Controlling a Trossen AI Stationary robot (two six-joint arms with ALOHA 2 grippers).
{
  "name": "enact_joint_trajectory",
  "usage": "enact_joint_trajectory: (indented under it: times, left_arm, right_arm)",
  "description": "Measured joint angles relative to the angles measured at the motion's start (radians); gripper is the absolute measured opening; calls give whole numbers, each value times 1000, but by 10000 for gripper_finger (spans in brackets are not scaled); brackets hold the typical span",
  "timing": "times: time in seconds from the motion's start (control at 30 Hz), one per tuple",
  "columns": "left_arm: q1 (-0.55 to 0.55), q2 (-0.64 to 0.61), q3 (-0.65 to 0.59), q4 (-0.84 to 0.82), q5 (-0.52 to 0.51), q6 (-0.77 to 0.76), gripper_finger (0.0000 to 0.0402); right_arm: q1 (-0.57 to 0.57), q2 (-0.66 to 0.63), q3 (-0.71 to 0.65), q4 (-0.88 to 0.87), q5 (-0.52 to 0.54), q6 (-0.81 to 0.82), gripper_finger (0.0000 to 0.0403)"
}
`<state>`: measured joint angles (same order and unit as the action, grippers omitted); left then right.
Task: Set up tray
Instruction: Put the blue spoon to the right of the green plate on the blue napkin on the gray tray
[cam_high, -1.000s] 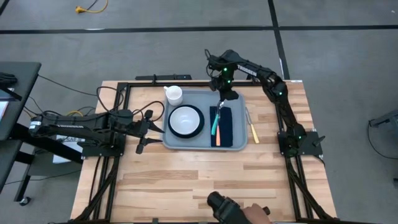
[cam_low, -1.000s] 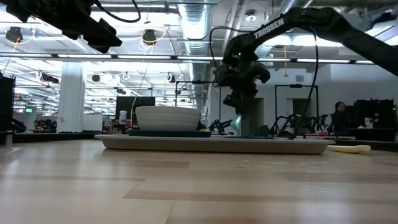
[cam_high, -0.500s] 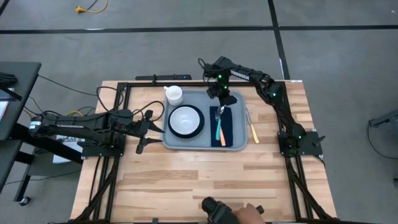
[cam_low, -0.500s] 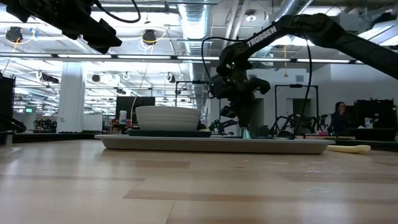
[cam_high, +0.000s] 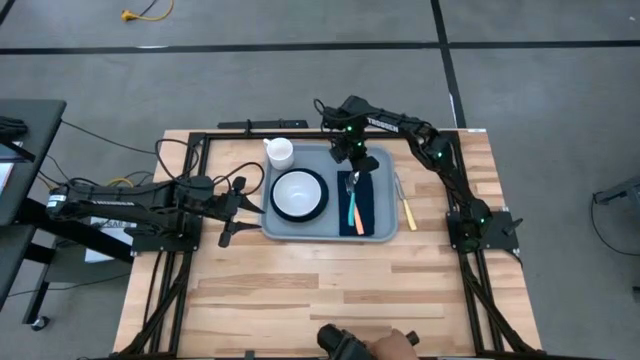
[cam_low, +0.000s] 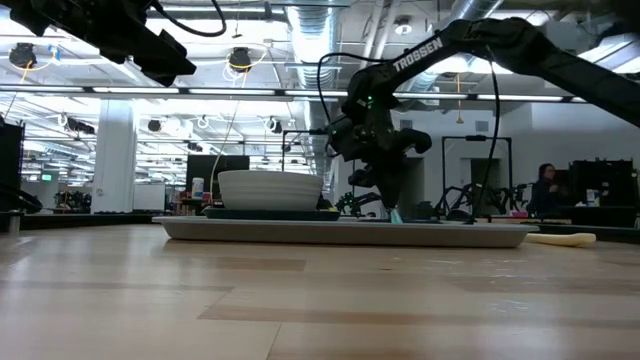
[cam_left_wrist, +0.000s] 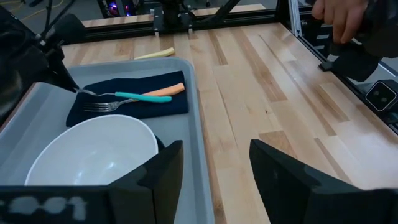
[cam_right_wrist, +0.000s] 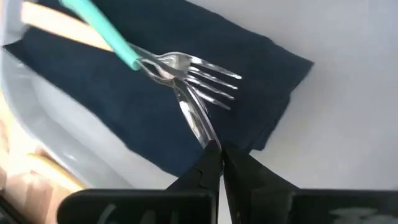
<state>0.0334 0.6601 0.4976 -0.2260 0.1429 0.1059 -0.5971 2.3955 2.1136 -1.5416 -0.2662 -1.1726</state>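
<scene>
High view: showed the tray (cam_high: 382, 228) lying flat on the wooden table (cam_high: 300, 290), near its far middle, between the two arms. Held a white bowl (cam_high: 298, 193) on a dark plate (cam_high: 299, 214) in its left half and a dark navy napkin (cam_high: 364, 205) in its right half. Carried two pieces of cutlery on the napkin, a teal-handled spoon (cam_high: 349, 194) and an orange-handled fork (cam_high: 358, 215) lying close together. Showed a white cup (cam_high: 279, 152) in the tray's far left corner, and a pale yellow-handled utensil (cam_high: 405, 208) on the bare wood just right of the tray.

Placed the right gripper (cam_high: 355, 166) low over the far end of the napkin, fingers pressed together with no gap; wrist view had the closed fingertips (cam_right_wrist: 211, 160) right at the metal tines end of the cutlery, though could not tell whether anything was pinched between them. Low view: had that arm reaching down to the tray's surface to the right of the bowl.

Kept the left gripper (cam_high: 232, 208) just left of the tray, hovering off the table, fingers (cam_left_wrist: 163, 172) spread apart and holding nothing.

Showed a person's hand (cam_left_wrist: 339, 17) at the table's near edge.
</scene>
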Motion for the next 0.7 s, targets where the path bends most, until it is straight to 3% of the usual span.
enact_joint_trajectory:
  times: [0.2, 0.53, 0.7]
  left_arm:
    - [0, 0, 0, 0, 0, 1, 176]
    - [0, 0, 0, 0, 0, 5, 176]
    - [0, 0, 0, 0, 0, 5, 176]
  right_arm:
    - [27, 0, 0, 33, 90, 72, 0]
    - [48, -1, 0, 62, 93, 126, 1]
    - [48, -1, 0, 64, 94, 150, 20]
